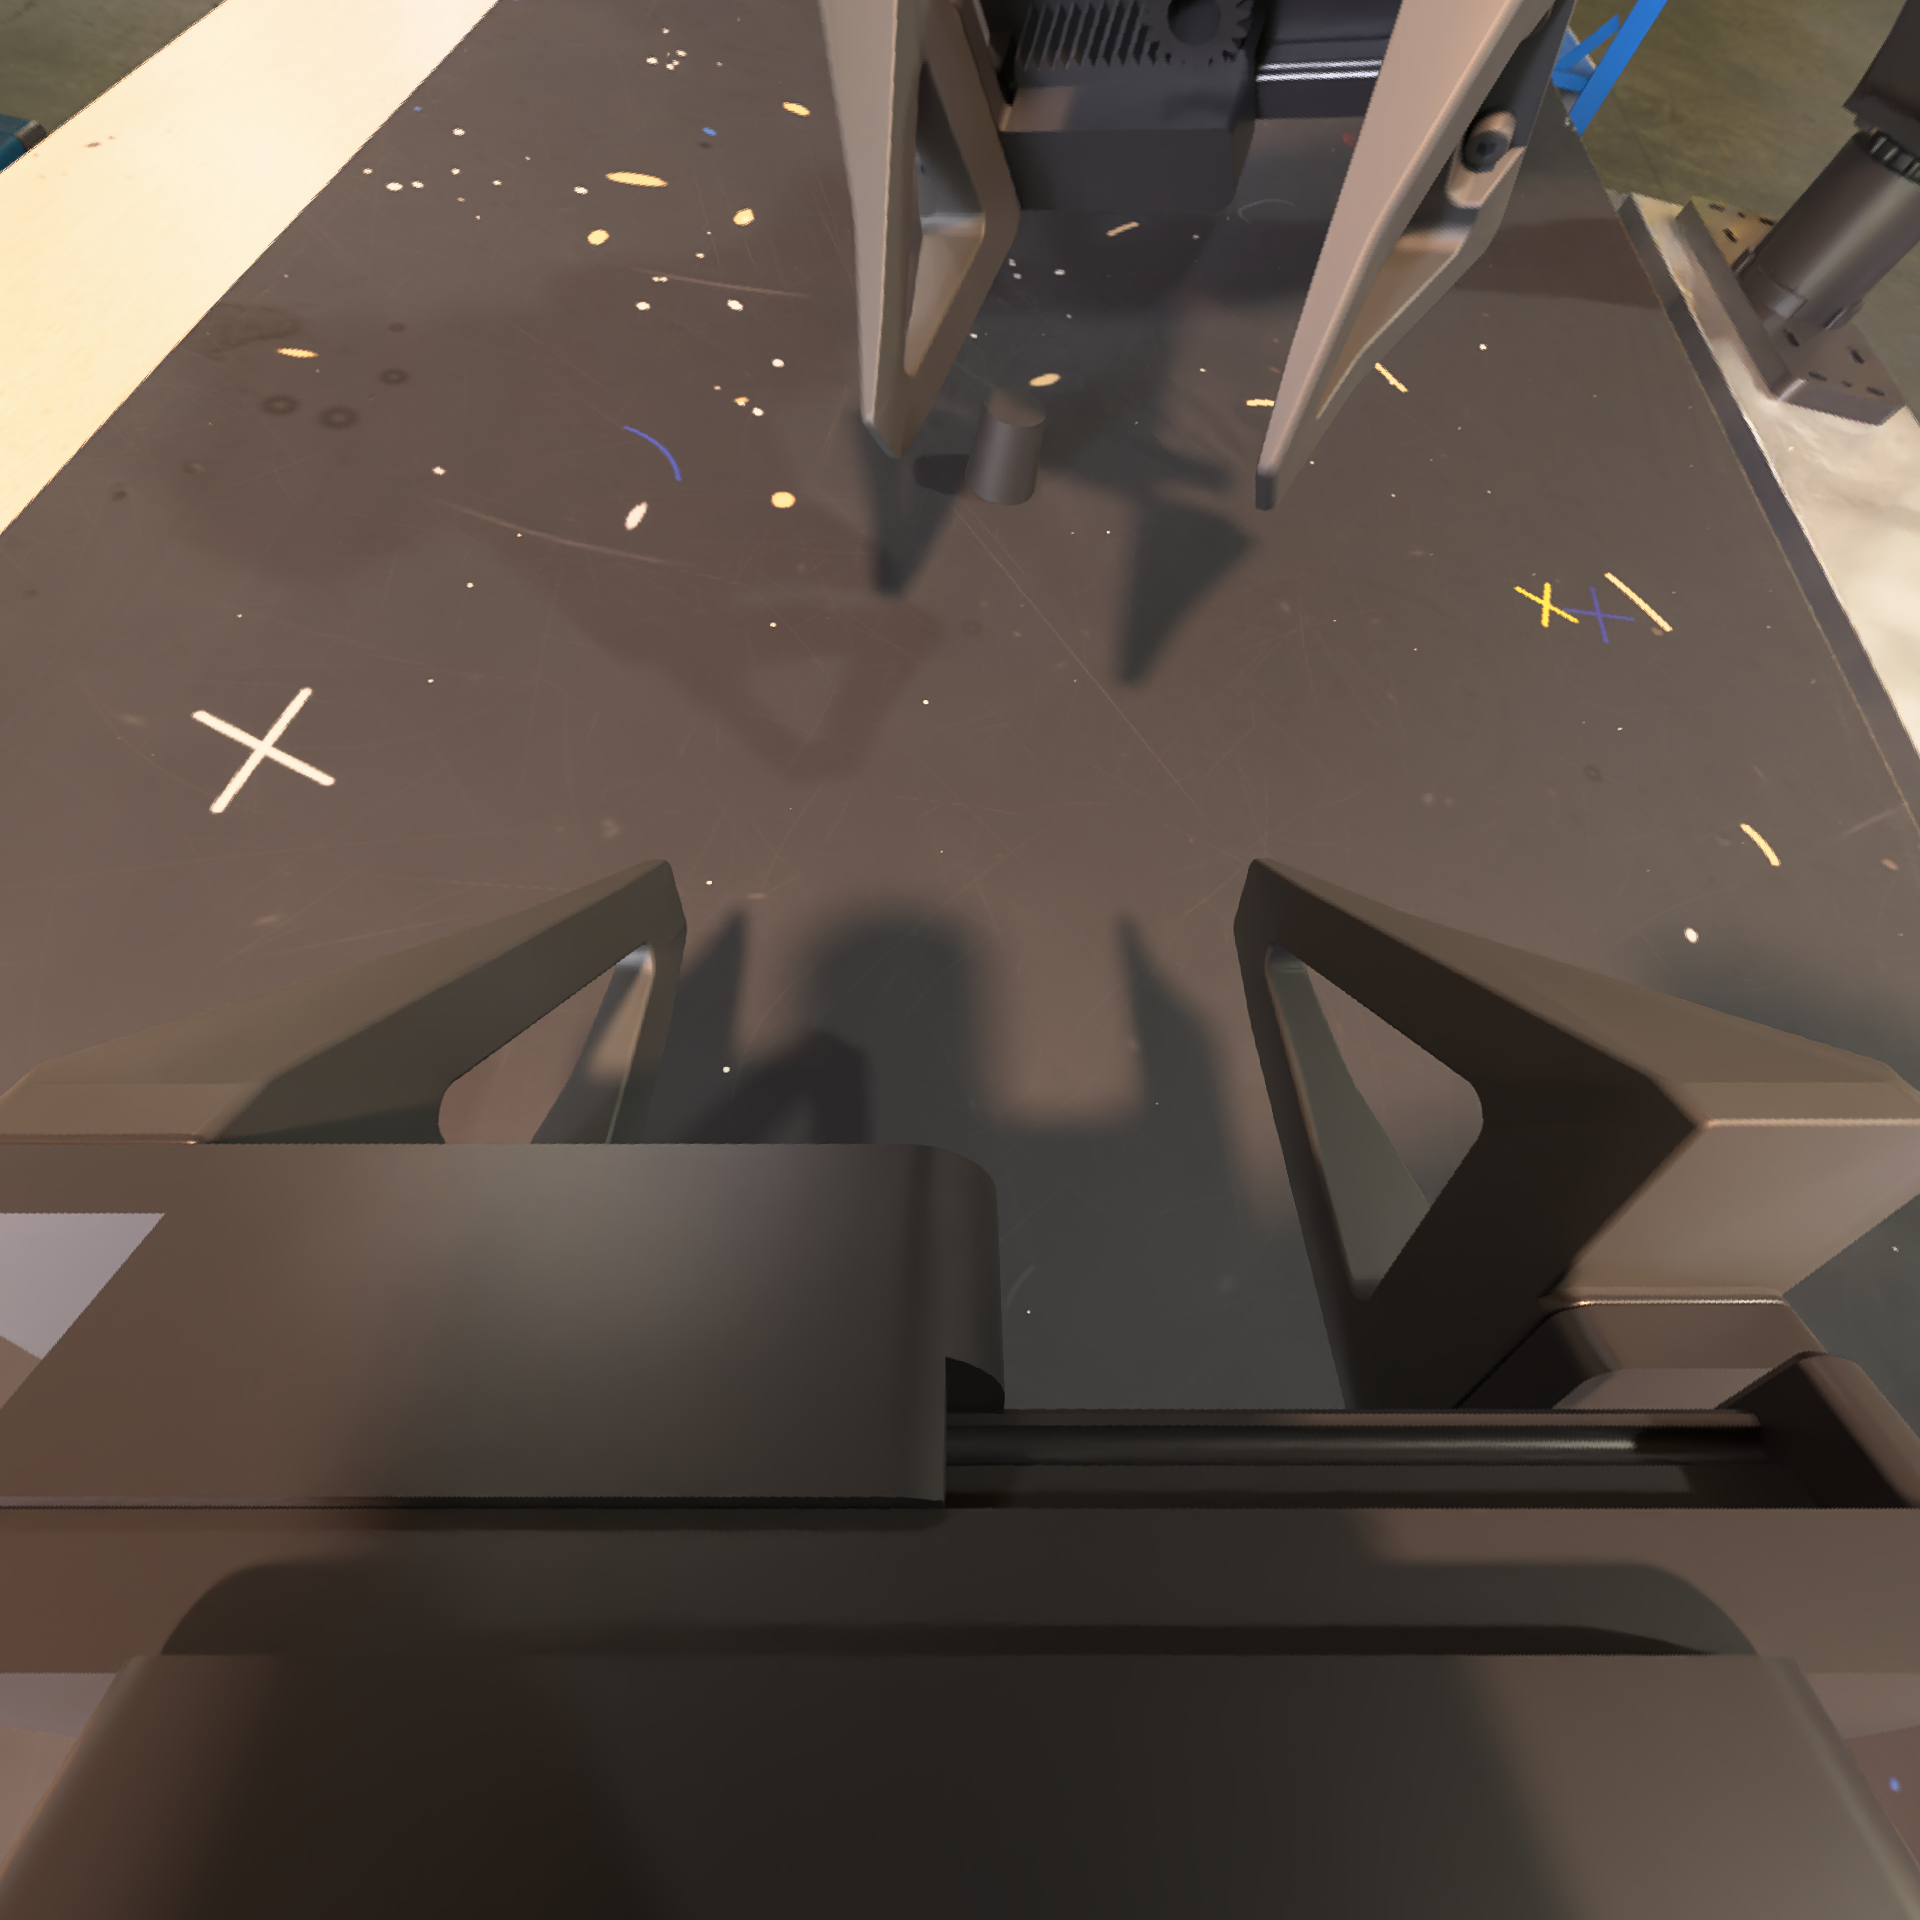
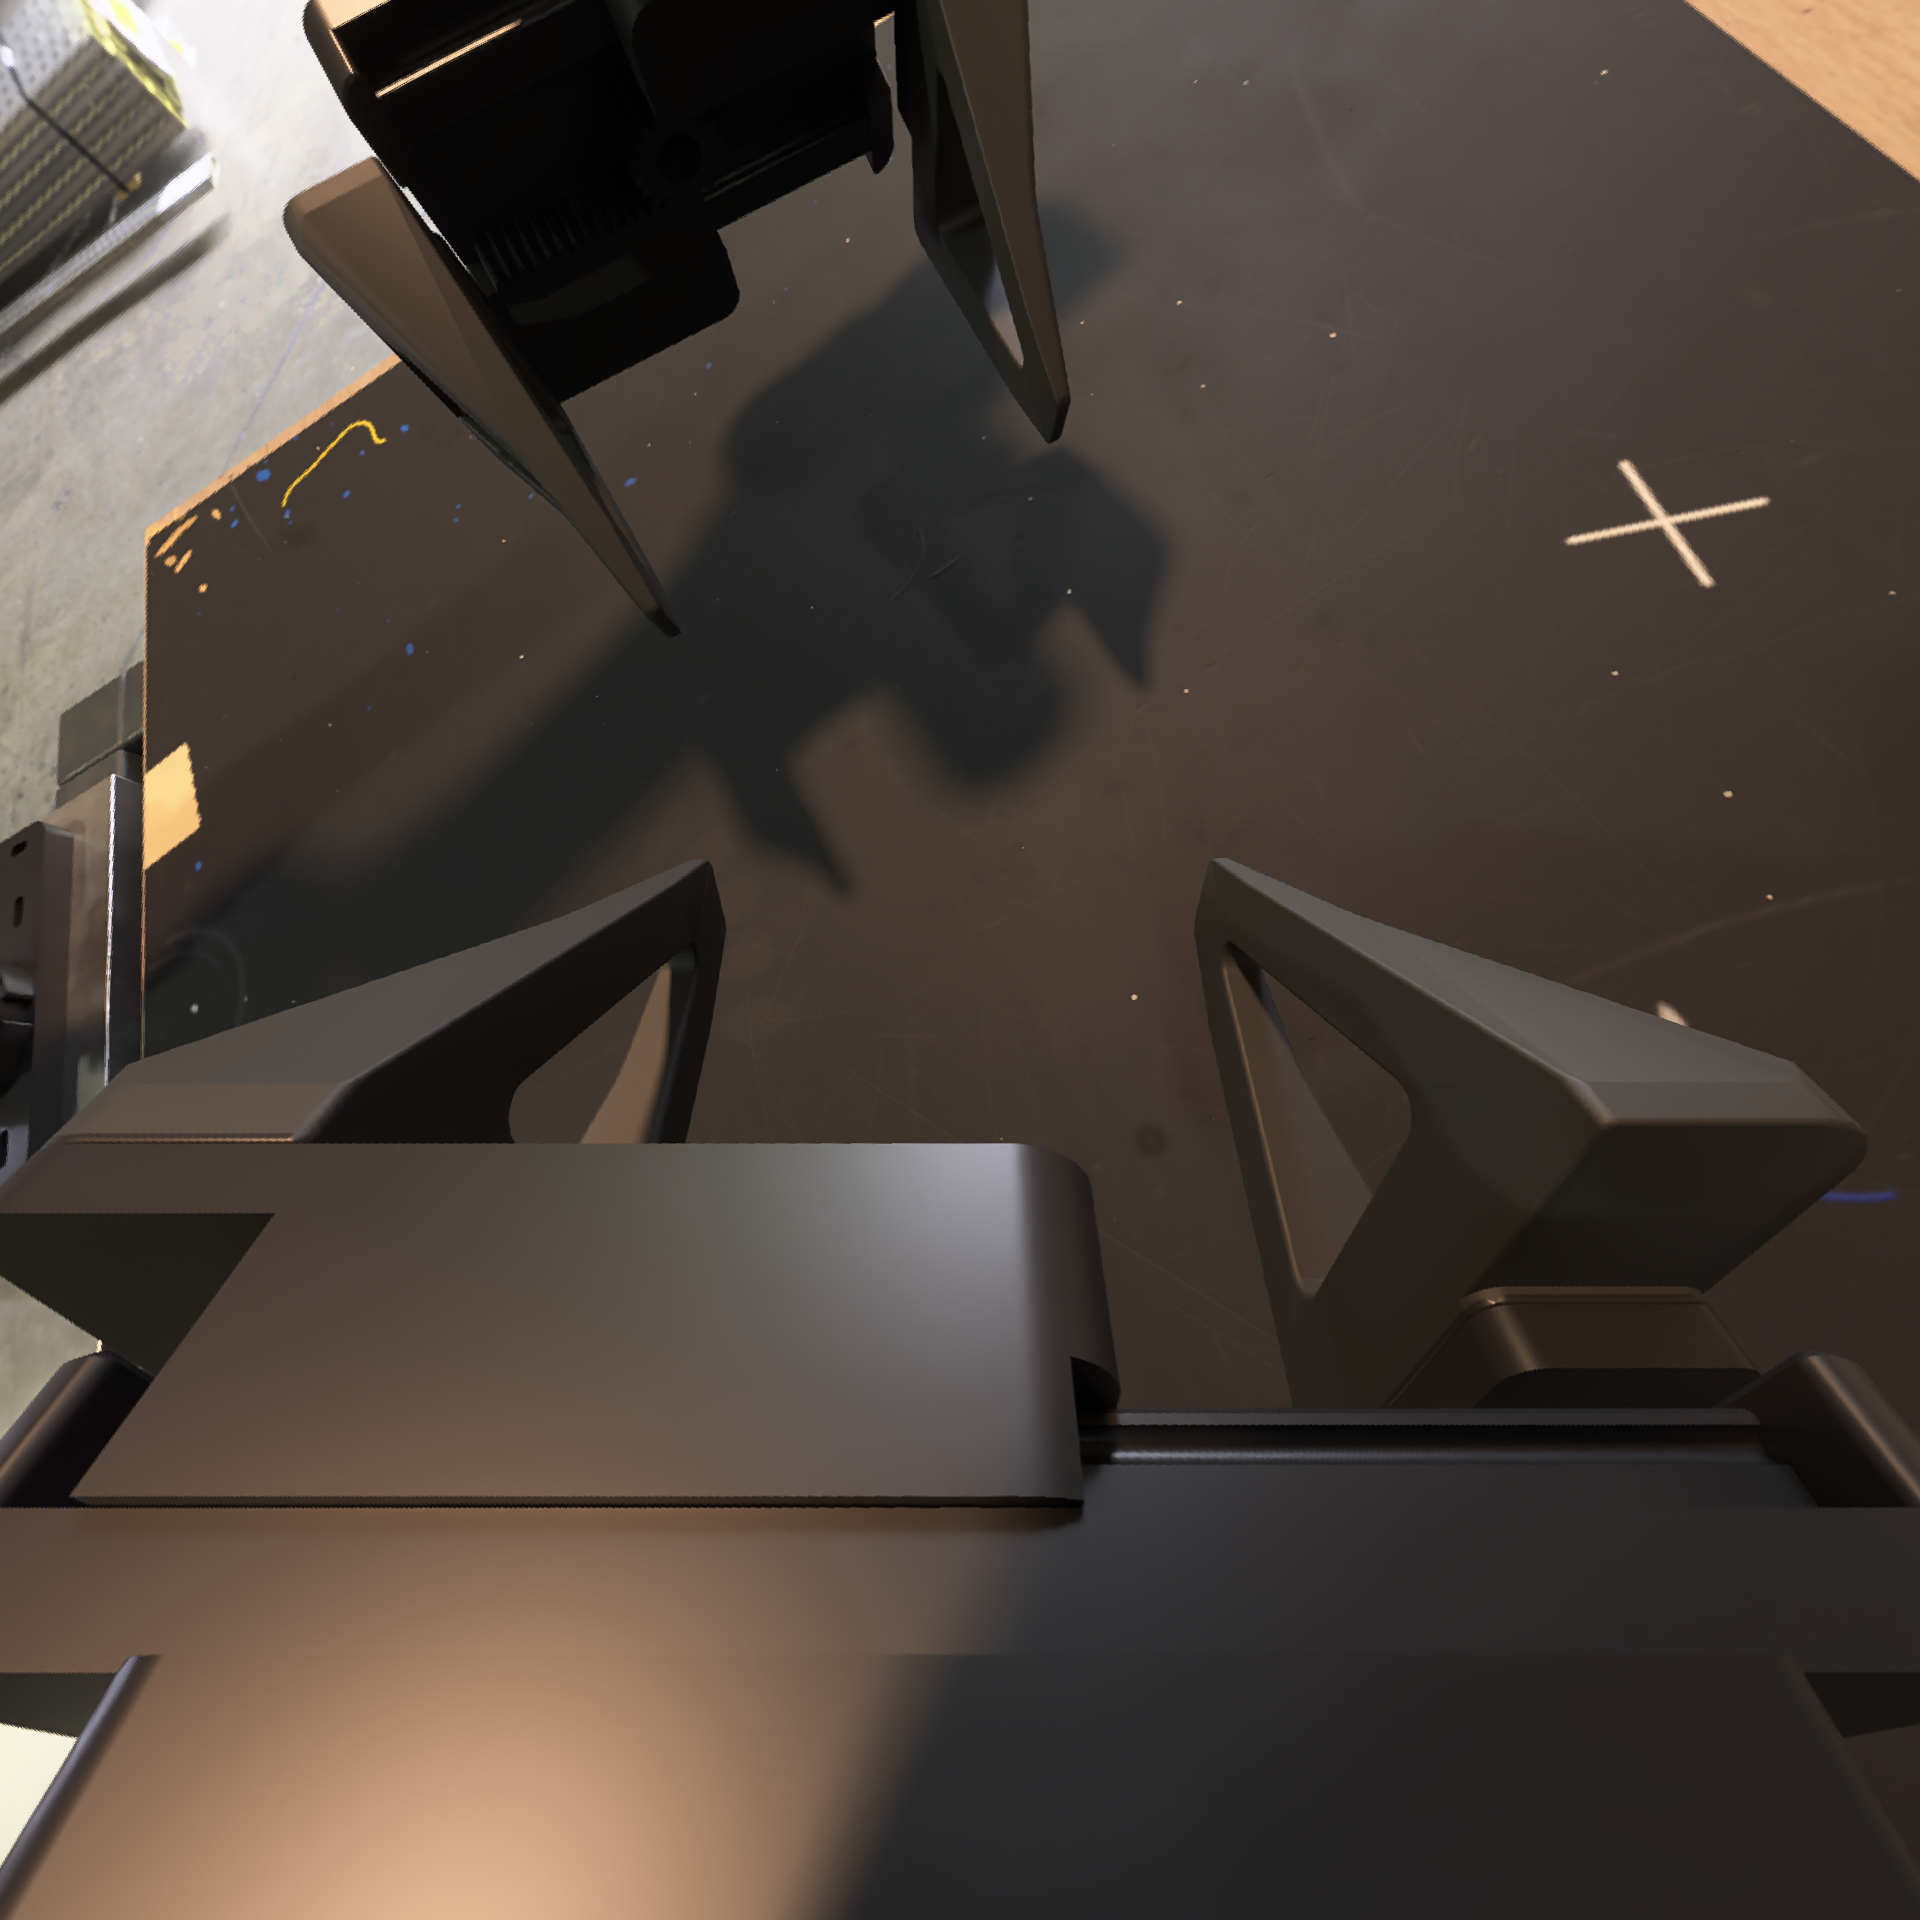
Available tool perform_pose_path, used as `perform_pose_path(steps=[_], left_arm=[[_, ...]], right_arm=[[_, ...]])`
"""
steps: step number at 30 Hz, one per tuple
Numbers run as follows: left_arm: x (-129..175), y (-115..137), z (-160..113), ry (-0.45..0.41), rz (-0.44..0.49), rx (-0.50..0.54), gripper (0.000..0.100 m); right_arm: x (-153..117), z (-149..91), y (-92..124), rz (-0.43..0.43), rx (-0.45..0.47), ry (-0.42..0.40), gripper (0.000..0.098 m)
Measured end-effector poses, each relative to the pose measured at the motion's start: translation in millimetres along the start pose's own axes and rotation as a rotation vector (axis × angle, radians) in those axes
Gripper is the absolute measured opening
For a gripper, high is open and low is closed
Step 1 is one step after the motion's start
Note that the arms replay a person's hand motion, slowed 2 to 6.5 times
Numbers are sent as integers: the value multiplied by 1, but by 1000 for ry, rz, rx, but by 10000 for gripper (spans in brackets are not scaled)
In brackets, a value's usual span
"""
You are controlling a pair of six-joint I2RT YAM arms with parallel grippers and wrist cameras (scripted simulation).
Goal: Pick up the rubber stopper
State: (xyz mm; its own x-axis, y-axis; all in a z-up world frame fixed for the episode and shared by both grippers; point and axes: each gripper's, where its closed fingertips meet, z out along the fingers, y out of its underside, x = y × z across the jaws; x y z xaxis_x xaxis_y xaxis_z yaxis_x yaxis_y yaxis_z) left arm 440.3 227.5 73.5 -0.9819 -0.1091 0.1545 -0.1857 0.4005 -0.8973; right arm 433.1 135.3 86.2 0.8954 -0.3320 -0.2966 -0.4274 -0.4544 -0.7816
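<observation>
The rubber stopper (image 1: pixel 1003 457) is a small dark grey cylinder standing upright on the black table top (image 1: pixel 1039 748). In the left wrist view it shows between the right gripper's two fingers, close to the finger on the left of the picture (image 1: pixel 894 416). The right gripper (image 1: pixel 1078 473) hangs over it, open, a little above the table. My left gripper (image 1: pixel 958 883) is open and empty, well short of the stopper. In the right wrist view the right gripper (image 2: pixel 961 878) is open with only bare table between its fingers, the left gripper (image 2: pixel 860 528) faces it, and the stopper is not visible.
The dark table top carries paint flecks, a white cross (image 1: pixel 265 748) that also shows in the right wrist view (image 2: pixel 1662 520), and small yellow and blue marks (image 1: pixel 1590 608). A pale wooden strip (image 1: pixel 104 229) runs along the left. An arm's metal base (image 1: pixel 1818 343) stands at the right edge.
</observation>
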Motion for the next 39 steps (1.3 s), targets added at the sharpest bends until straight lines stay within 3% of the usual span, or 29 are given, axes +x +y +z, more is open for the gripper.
perform_pose_path(steps=[26, 39], left_arm=[[4, -1, 11, 1, -22, -5, 940], [4, 4, 15, -24, 2, -44, 939]], right_arm=[[1, 16, 4, 12, -49, -155, 937], [4, 25, 8, -16, -80, -180, 940]])
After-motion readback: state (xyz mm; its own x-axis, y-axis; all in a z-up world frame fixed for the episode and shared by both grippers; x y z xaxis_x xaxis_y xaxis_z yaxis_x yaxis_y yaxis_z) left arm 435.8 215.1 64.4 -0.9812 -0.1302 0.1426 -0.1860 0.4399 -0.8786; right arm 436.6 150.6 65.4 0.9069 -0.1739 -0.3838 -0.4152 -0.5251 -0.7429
